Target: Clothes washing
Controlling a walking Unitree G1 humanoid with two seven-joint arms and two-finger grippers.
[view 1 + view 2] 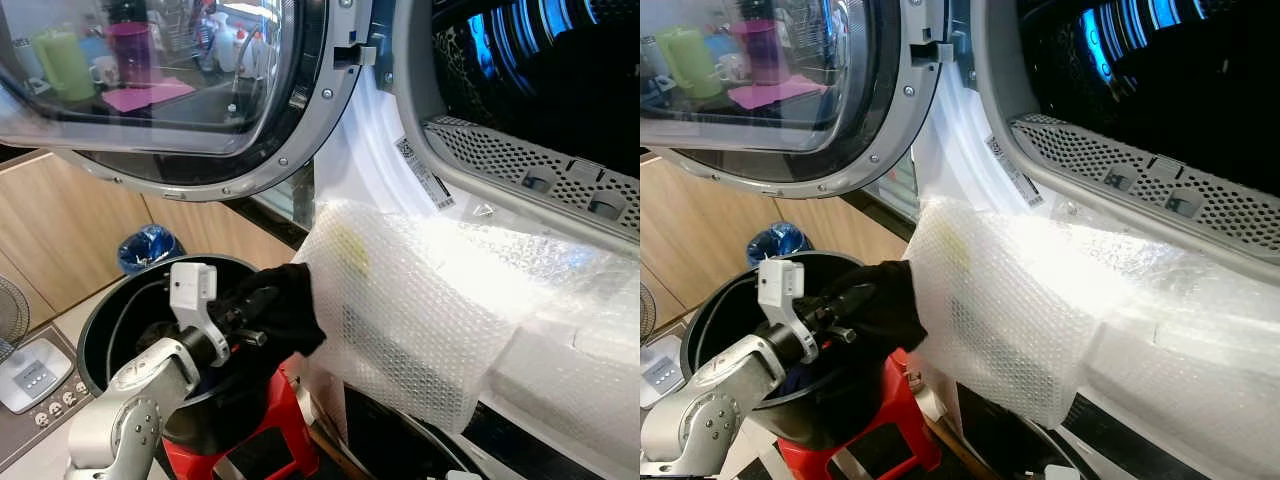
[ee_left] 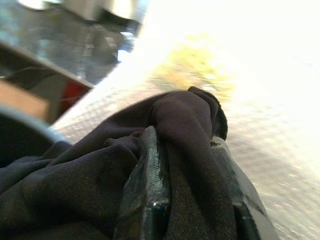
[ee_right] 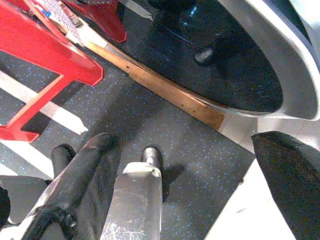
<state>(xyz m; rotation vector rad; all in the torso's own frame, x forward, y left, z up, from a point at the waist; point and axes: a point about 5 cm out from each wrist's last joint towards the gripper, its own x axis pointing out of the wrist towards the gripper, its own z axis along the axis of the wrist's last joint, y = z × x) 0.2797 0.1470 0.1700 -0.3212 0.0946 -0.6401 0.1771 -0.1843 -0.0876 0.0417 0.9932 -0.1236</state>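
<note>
A black garment (image 1: 285, 305) hangs from my left gripper (image 1: 262, 300), which is shut on it just above the rim of a black bucket (image 1: 105, 310). In the left wrist view the dark cloth (image 2: 185, 125) is bunched between the two fingers (image 2: 150, 185). The washer's drum opening (image 1: 540, 60) is up at the right, its round glass door (image 1: 150, 80) swung open to the left. Bubble wrap (image 1: 420, 290) drapes over the machine's front below the opening. My right gripper (image 3: 195, 185) hangs low over the floor with its fingers (image 3: 85, 175) spread open and nothing between them.
The bucket stands on a red stool (image 1: 270, 440). A blue bag (image 1: 148, 245) lies behind it against wooden cabinets (image 1: 70, 230). A white fan base (image 1: 30, 372) sits on the floor at left. The right wrist view shows speckled grey floor (image 3: 150, 125) and red stool legs (image 3: 55, 55).
</note>
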